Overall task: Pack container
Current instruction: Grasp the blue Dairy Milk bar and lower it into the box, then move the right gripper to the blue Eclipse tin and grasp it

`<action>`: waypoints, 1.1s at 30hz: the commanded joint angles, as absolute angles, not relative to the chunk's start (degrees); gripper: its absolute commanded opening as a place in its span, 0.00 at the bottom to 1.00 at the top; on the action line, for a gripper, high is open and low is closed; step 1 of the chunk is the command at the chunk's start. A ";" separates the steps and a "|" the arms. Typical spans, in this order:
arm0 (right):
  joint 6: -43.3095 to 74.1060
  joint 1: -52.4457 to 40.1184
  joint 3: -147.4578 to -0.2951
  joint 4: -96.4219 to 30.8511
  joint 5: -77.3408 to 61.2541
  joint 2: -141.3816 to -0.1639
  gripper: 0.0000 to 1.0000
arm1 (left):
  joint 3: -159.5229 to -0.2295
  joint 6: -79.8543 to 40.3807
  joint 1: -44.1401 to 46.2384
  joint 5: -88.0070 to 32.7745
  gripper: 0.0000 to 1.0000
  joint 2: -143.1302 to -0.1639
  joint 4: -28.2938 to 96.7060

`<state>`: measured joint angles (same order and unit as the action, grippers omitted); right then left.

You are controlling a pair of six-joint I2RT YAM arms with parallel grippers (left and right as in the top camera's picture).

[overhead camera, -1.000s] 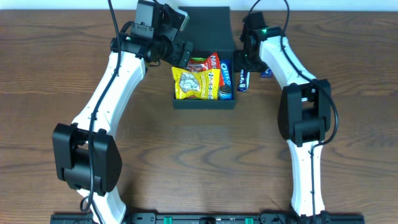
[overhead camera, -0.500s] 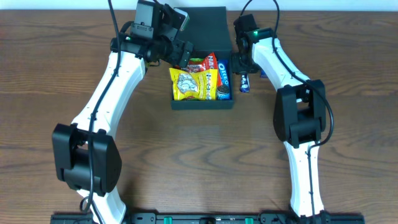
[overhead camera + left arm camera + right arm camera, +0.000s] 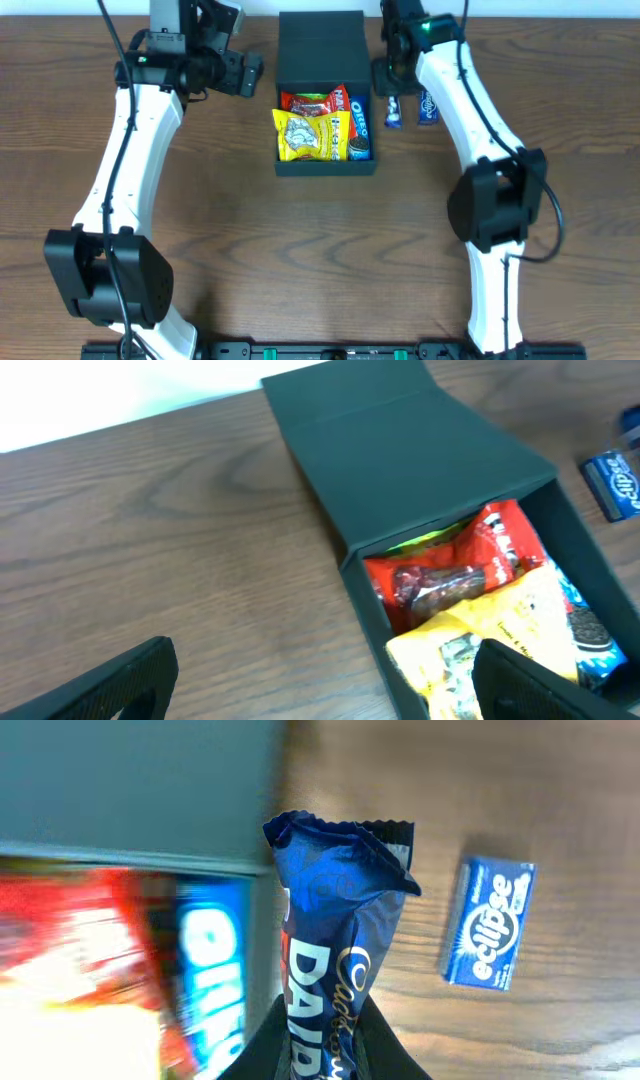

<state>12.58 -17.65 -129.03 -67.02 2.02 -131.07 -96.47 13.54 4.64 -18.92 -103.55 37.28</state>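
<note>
Overhead, the container [image 3: 326, 167] stood on the bench [image 3: 300, 250] close to the middle of its far edge, with its flap lid thrown back flat toward that edge and its open compartment facing up. Inside lay a yellow packet [image 3: 310, 135] at the side nearer the bench's near edge, a red packet [image 3: 312, 102] behind it toward the lid, and a blue Oreo packet [image 3: 360, 125] along the container's right wall. The left gripper [image 3: 248, 75] hung to the left of the container, clear of it. In the left wrist view its two fingers stood wide apart at the bottom corners with nothing between them [image 3: 322, 660], and the lid of the container [image 3: 410, 450], the red packet [image 3: 450, 565] and the yellow packet [image 3: 470, 650] showed beyond them. The right gripper [image 3: 388, 82] was just beside the container's far right corner. In the right wrist view its fingers were closed [image 3: 325, 1050] on the near end of a dark blue chocolate bar [image 3: 335, 910], which pointed away from the camera over the bare wood just outside the container's right wall. Whether the bar's free end [image 3: 394, 110] touched the bench could not be told. A small blue Eclipse pack [image 3: 490, 925] lay flat on the bench just to the right of the bar, apart from it [image 3: 427, 106]. The container and the packets appeared blurred in the right wrist view.
</note>
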 commanded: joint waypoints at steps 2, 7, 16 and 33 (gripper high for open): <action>13.63 -21.10 -129.40 -67.85 -2.87 -130.08 0.11 | -97.78 14.20 4.47 -18.72 0.95 -103.07 37.50; 17.06 -23.07 -127.11 -67.83 -0.78 -130.45 0.10 | -97.78 14.20 4.47 -18.72 0.95 -103.07 38.04; 17.56 -23.16 -126.56 -67.22 -0.19 -130.39 0.73 | -97.78 14.22 4.47 -18.72 0.95 -103.07 38.98; 16.08 -9.89 -126.67 -65.78 10.50 -131.52 0.82 | -97.78 14.20 4.47 -19.14 0.95 -103.07 38.98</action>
<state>16.80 -11.11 -126.78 -65.84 9.69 -130.37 -96.47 13.54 4.60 -18.96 -103.55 38.81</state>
